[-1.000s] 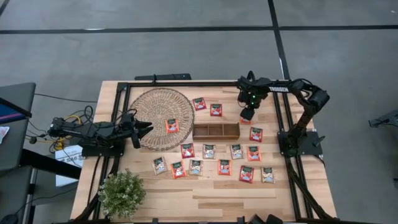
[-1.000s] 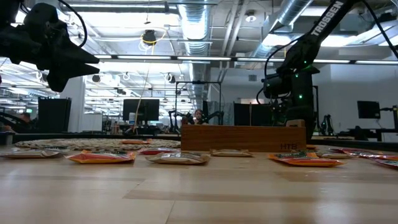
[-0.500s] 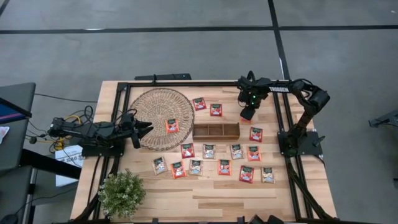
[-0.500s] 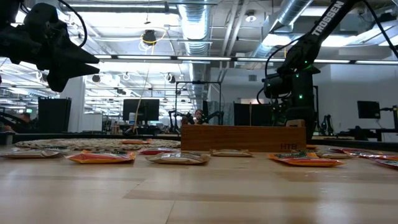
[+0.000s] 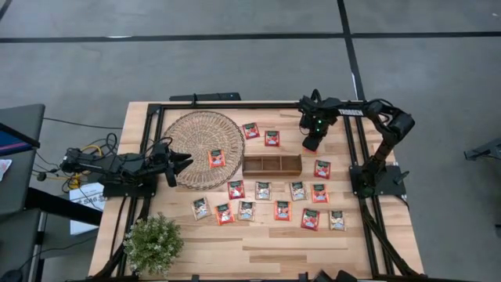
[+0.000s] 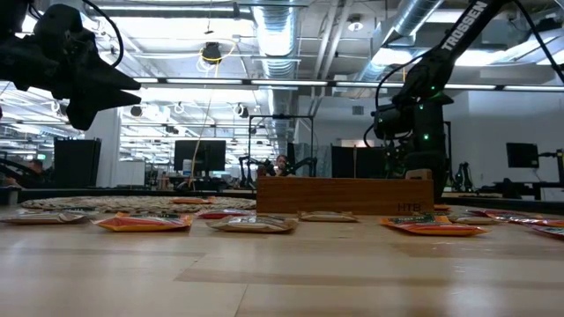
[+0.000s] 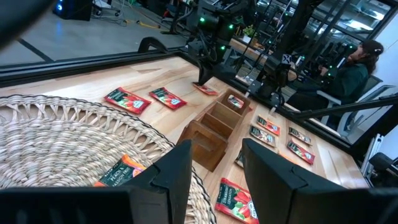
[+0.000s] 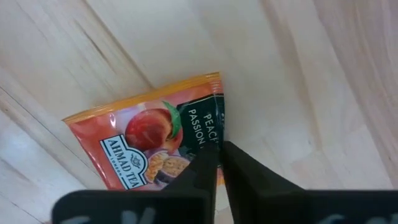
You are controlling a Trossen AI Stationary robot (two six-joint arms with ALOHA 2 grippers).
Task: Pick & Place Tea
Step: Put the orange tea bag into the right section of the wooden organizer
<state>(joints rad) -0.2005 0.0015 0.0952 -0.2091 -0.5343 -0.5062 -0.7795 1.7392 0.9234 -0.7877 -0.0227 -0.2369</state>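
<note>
Looking down from the high view, you have the right gripper [image 5: 311, 144] low over the table, just behind the far right end of the wooden compartment tray [image 5: 272, 164]. Its wrist view shows the two dark fingers [image 8: 205, 171] pinched together on the edge of a red-orange peach tea sachet [image 8: 146, 143] lying flat on the bare wood; jaws nearly closed, sachet edge between them.

Your left gripper [image 5: 178, 165] hangs above the near edge of the round woven mat [image 5: 200, 133], well apart from the tray. Its fingers [image 7: 177, 171] stand partly apart with nothing between them.

Where the tea lies:
- one red-orange sachet [image 5: 217, 158] on the mat's right side
- two red-orange sachets [image 5: 251, 130] on the wood behind the tray, between mat and right gripper
- one red sachet [image 5: 322, 168] just right of the tray
- a scatter of red-orange and pale sachets [image 5: 263, 190] in two loose rows in front of the tray

Tray compartments: from the high view you can see they are empty.

A potted plant [image 5: 153, 243] sits at the table's front left corner. A person [image 7: 348, 71] sits beyond the table in the left wrist view.
</note>
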